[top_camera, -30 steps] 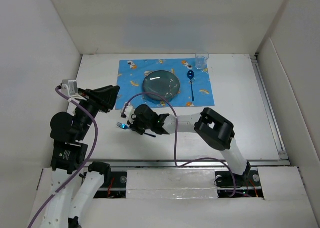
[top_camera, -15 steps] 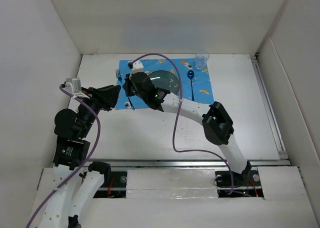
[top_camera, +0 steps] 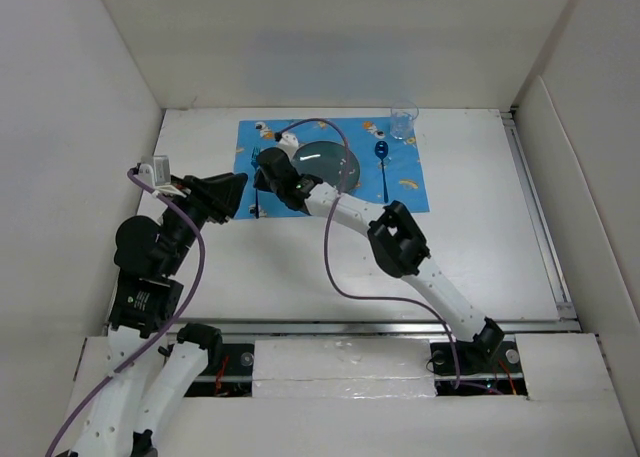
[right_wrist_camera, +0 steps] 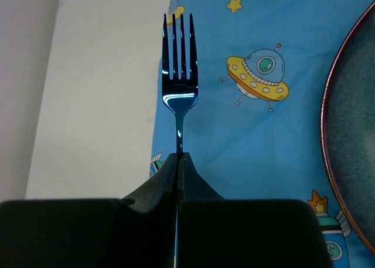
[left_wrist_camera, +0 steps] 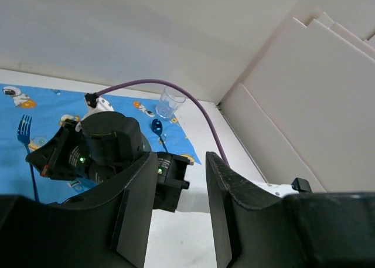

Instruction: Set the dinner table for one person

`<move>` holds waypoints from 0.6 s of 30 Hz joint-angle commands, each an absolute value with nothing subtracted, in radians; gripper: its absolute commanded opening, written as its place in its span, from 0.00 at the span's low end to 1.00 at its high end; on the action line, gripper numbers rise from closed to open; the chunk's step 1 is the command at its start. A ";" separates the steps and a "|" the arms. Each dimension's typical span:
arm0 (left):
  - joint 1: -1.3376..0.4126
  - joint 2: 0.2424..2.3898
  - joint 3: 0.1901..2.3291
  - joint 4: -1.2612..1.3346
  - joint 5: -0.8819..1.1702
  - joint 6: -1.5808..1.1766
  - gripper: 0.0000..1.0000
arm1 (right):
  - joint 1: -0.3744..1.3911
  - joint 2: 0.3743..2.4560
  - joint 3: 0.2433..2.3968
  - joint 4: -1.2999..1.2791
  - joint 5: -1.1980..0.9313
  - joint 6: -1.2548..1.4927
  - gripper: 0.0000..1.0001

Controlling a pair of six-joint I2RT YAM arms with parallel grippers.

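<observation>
The white dinner table (top_camera: 480,227) carries a blue cartoon placemat (top_camera: 410,182). On the placemat are a dark round plate (top_camera: 330,167), a blue spoon (top_camera: 382,167) to the plate's right and a clear glass (top_camera: 403,124) at the far right corner. My right gripper (top_camera: 263,180) is shut on the handle of a blue fork (top_camera: 255,157). It holds the fork over the placemat's left edge, left of the plate. In the right wrist view the fork (right_wrist_camera: 180,74) points away from the shut gripper (right_wrist_camera: 177,158). My left gripper (top_camera: 226,193) is open and empty, just left of the placemat.
White walls enclose the table on the left, back and right. My right arm's purple cable (top_camera: 335,237) loops over the table's middle. In the left wrist view the left gripper (left_wrist_camera: 179,209) faces the right wrist (left_wrist_camera: 105,151), with the glass (left_wrist_camera: 169,102) beyond it.
My right arm has swung from the table's near left up to the placemat's left edge, carrying the fork. The left arm has shifted slightly.
</observation>
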State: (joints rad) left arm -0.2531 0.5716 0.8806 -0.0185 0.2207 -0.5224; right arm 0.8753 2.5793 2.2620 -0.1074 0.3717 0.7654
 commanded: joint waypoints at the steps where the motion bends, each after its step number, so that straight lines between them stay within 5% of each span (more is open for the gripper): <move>1: -0.261 0.564 0.868 0.034 0.212 -0.503 0.36 | 0.847 2.592 2.404 -0.113 0.382 0.838 0.00; 18: -0.261 0.584 0.873 0.040 0.232 -0.508 0.35 | 0.762 2.784 2.563 -0.138 0.224 0.873 0.00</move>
State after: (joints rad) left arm -0.2562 0.5766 0.8692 -0.0189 0.2207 -0.5201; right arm 0.7616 2.7743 2.5061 -0.1585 0.2623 0.8494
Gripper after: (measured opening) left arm 0.353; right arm 0.016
